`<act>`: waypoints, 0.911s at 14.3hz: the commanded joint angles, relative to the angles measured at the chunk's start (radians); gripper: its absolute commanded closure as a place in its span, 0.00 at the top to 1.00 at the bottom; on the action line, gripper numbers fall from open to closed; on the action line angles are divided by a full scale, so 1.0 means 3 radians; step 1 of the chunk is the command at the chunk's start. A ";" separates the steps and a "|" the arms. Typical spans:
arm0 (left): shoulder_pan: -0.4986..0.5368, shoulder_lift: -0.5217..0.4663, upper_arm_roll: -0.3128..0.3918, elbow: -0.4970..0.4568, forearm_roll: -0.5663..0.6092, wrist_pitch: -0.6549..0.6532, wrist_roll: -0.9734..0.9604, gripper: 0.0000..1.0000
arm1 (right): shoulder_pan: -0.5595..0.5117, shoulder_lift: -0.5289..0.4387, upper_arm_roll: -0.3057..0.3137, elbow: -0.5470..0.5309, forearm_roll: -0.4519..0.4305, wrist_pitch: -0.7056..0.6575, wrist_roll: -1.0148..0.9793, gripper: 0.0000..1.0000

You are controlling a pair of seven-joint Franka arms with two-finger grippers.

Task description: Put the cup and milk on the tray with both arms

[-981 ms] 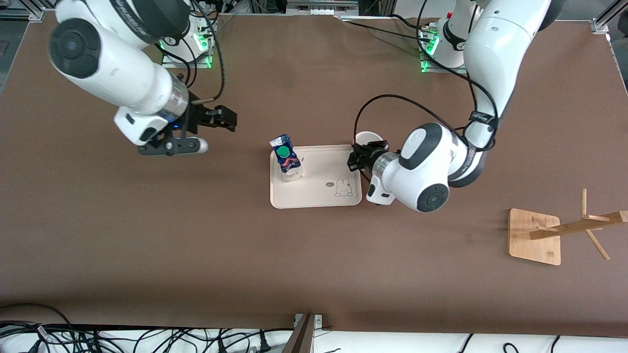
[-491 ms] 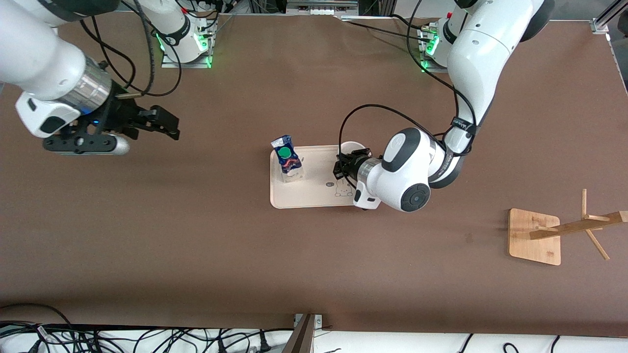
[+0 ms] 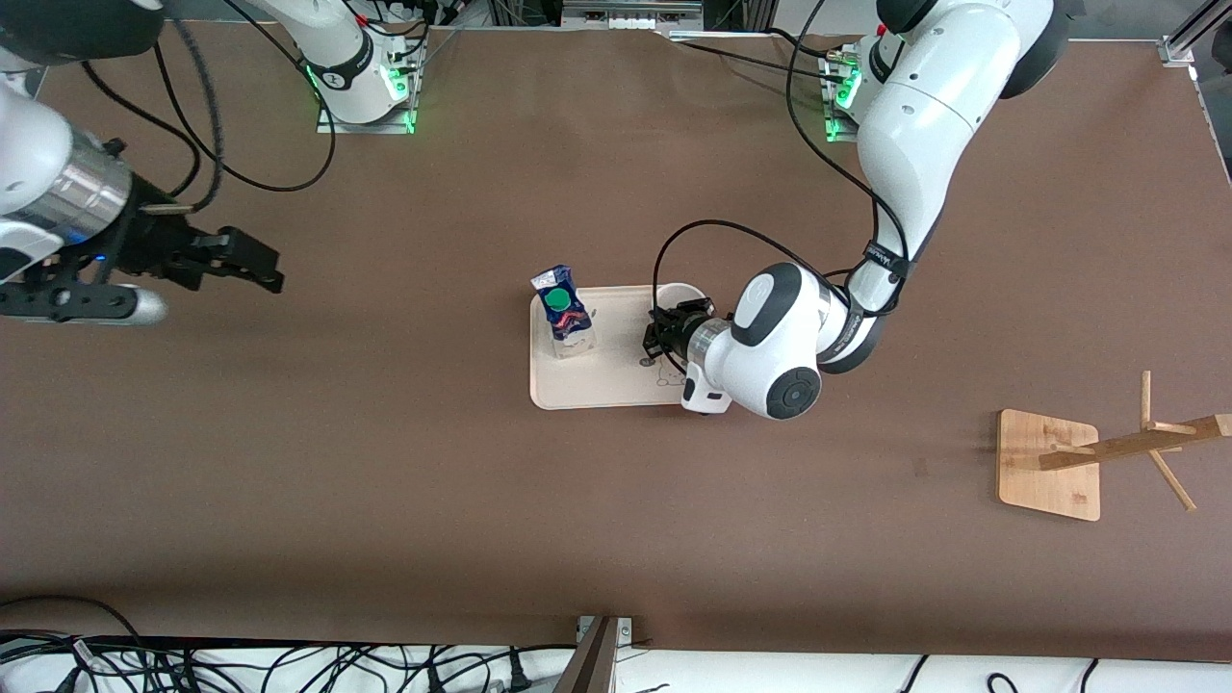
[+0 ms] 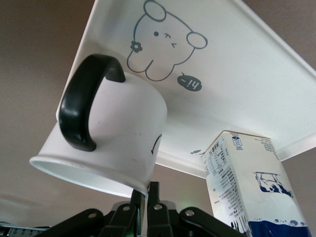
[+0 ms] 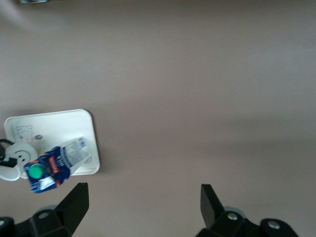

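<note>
left claw clamped, right claw spread

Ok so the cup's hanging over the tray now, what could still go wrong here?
1. The left gripper pinches the cup only by its rim, so it may slip or swing on the way down.
2. The cup hangs upright; released with a jerk, it could tip over on the tray.
3. The milk stands close by on the tray, so a sideways drift could knock it over.
The right gripper waits open, away toward the right arm's end.
</note>
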State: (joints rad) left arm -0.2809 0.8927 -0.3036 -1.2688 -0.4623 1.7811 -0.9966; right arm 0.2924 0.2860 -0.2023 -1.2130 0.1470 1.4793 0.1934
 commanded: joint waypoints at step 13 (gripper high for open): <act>-0.0010 -0.0030 0.0051 0.0113 0.0068 -0.0082 -0.0001 1.00 | -0.1036 -0.0503 0.0894 -0.0937 -0.0736 0.0617 -0.0384 1.00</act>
State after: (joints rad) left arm -0.2809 0.8932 -0.2990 -1.2653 -0.4611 1.7810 -0.9953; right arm 0.0223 0.1746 0.0416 -1.4544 -0.0697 1.6421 0.0753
